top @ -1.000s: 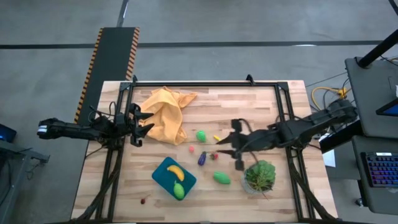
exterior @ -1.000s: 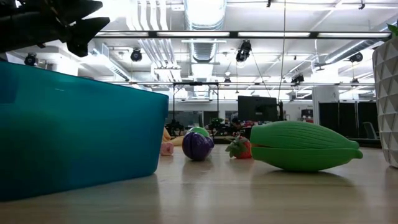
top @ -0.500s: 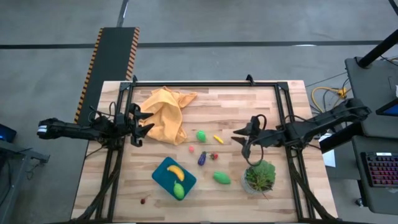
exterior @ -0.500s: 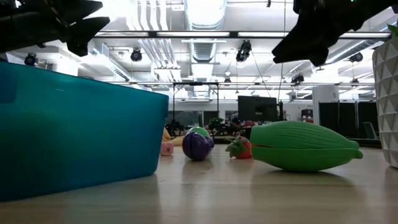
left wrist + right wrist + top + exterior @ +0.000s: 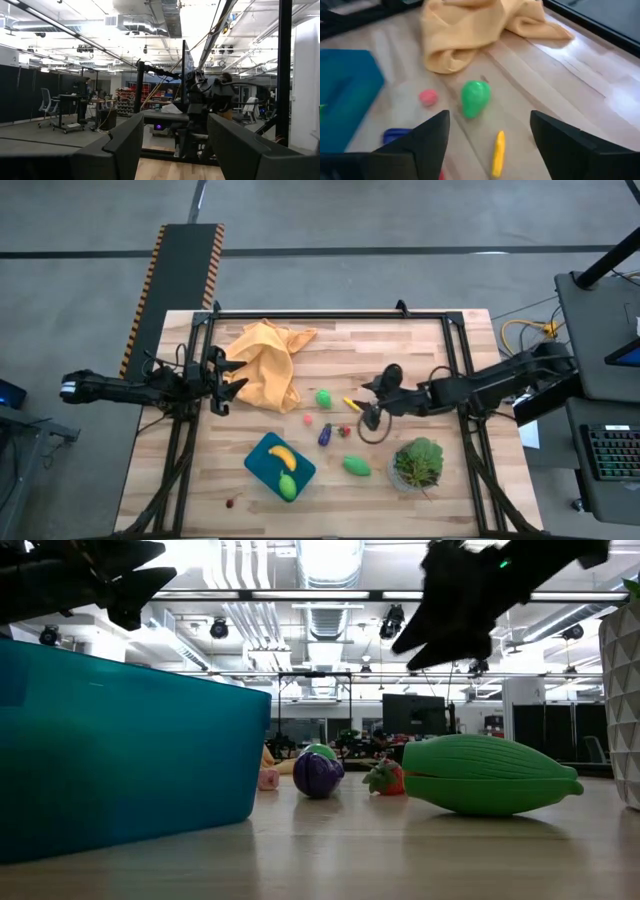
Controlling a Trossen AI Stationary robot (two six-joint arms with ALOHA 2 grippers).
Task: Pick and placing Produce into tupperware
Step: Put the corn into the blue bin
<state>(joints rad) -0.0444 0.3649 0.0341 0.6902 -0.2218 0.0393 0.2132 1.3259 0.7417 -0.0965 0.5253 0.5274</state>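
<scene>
The teal tupperware (image 5: 268, 468) sits near the table's front and holds a yellow banana (image 5: 282, 455) and a green piece (image 5: 288, 488). On the wood lie a green oval (image 5: 356, 466), a purple eggplant (image 5: 325, 435), a red piece (image 5: 345, 431), a pink piece (image 5: 308, 419), a green piece (image 5: 323, 397) and a small yellow piece (image 5: 350, 402). My right gripper (image 5: 370, 408) hovers open just right of the yellow piece (image 5: 497, 152), above the table (image 5: 440, 630). My left gripper (image 5: 225, 378) waits open at the left edge by the cloth.
An orange-yellow cloth (image 5: 265, 362) lies crumpled at the far left of the table. A leafy plant in a white pot (image 5: 418, 462) stands close to my right arm, on its near side. A tiny red piece (image 5: 232, 502) lies near the front left. Bare wood shows at the far right.
My right gripper first drew back toward the table's right edge, away from the eggplant. It then swung back left toward the yellow piece and turned about as it went. It came into the low view from above. None of the produce moved.
</scene>
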